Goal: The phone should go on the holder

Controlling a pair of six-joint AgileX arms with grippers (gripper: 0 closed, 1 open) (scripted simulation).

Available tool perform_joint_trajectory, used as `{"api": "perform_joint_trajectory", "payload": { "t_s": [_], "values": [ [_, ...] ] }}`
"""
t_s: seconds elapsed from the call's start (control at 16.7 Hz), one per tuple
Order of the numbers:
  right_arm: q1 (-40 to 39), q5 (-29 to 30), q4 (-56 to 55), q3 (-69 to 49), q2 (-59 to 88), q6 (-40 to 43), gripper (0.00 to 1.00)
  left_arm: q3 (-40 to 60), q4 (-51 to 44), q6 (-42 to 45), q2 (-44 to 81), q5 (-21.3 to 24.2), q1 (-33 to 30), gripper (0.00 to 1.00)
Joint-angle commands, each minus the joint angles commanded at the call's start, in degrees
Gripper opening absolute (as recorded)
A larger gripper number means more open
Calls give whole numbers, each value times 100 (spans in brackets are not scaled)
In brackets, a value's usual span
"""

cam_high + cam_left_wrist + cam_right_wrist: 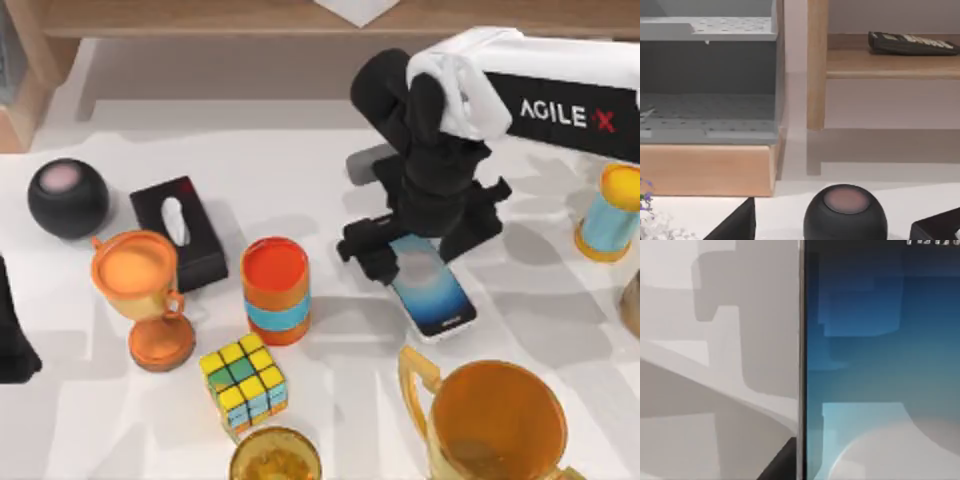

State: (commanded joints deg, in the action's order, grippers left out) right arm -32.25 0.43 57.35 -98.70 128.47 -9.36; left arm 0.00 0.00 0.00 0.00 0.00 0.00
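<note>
Right pincer (405, 250), mid-frame, holding the phone (432, 287) by its upper end, off the tabletop (300, 160).

- Top view: overhead, looking down on table (300, 160).
- Left wrist: low, level, sharing dark sphere (845, 215).
- Right wrist: very close on phone (880, 365).

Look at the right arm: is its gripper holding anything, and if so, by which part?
Yes, the phone, by its upper end. The right gripper holds the upper end of the phone, off the table.
</note>
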Motion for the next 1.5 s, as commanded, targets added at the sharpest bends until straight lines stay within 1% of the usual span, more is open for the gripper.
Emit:
{"api": "perform_joint_trajectory", "payload": {
  "t_s": [0.12,0.3,0.6,0.96,1.5],
  "values": [
    [143,-32,-95,-96,-203,25,0,0,0,0,0,0,0,100],
    [570,-139,-418,-51,-672,104,0,0,0,0,0,0,0,100],
    [1674,-431,-1274,481,-1739,324,0,0,0,0,0,0,0,100],
    [3363,-885,-2551,1720,-3269,696,0,0,0,0,0,0,0,100],
    [5920,-1557,-4377,4217,-5431,1341,0,0,0,0,0,0,0,100]
  ]
}}
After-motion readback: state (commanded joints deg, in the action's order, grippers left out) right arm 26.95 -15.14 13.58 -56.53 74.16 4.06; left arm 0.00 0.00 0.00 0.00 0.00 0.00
